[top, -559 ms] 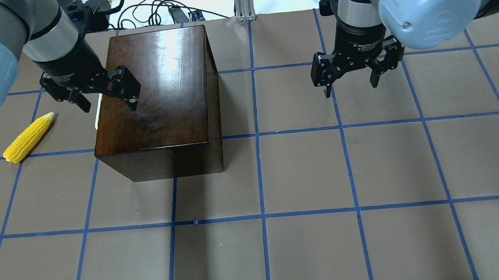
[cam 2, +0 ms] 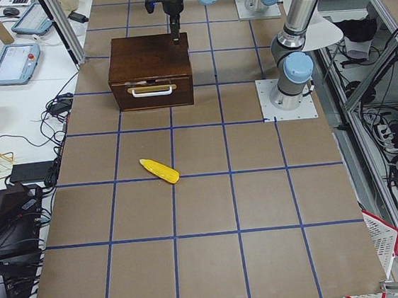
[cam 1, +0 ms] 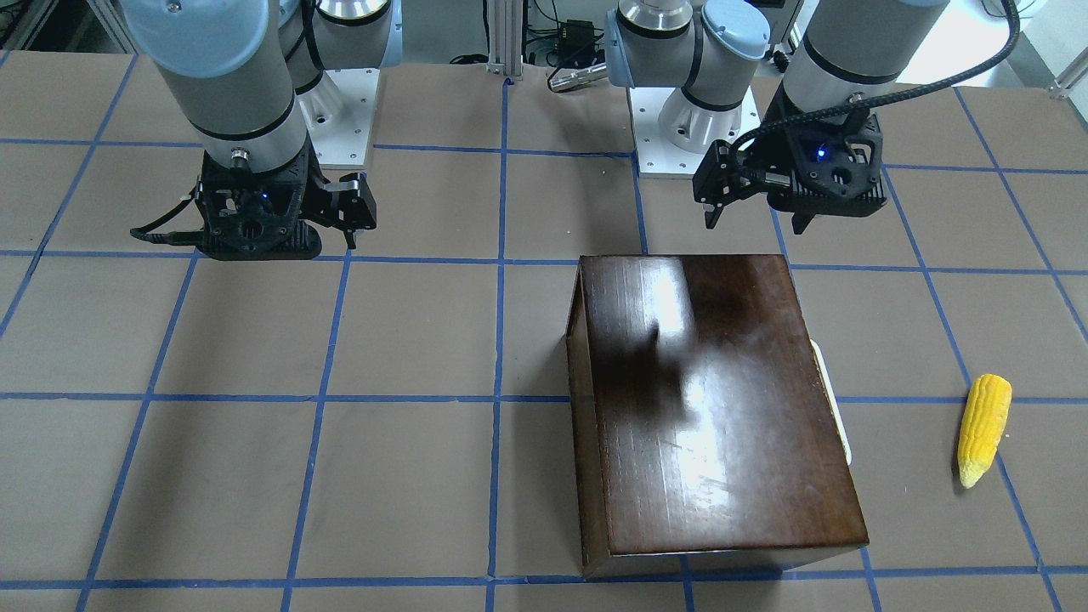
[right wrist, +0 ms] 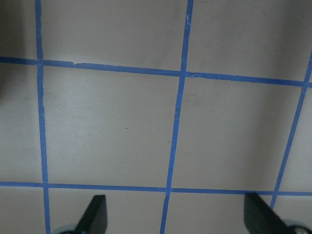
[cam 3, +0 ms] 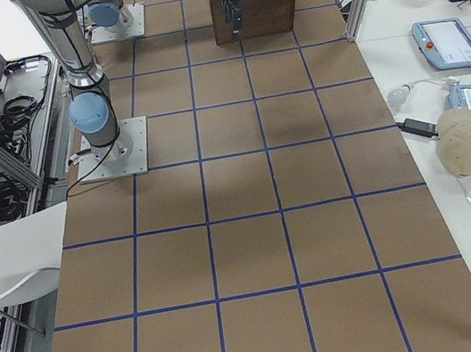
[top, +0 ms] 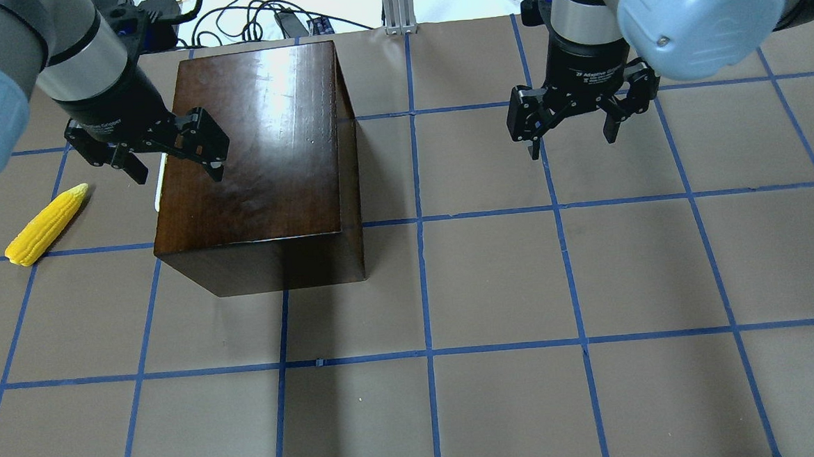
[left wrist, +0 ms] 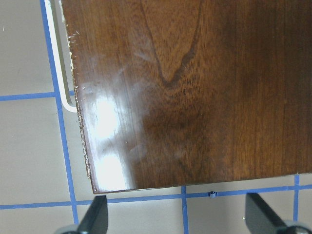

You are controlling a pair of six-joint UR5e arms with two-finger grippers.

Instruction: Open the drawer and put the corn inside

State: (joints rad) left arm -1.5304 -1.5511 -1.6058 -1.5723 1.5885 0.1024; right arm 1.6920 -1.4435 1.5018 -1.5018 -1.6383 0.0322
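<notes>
Almost nothing has moved. The left pincer (top: 179, 174) stays spread over the glossy dark-brown wooden box (top: 256, 146). The right pincer (top: 572, 144) is also spread. The bumpy, tapered yellow toy corn cob (top: 46, 225) is unmoved.

The left arm (top: 84, 50) and right arm (top: 580, 17) are silver-grey tubes with pale blue joint caps (top: 702, 14) fixed by small screws (top: 662, 41). Above the black fingers (top: 611, 126), white lettering (top: 597, 73) marks each black housing (top: 590, 65). A ribbed black cable (cam 1: 977, 72) runs along the left wrist.
</notes>
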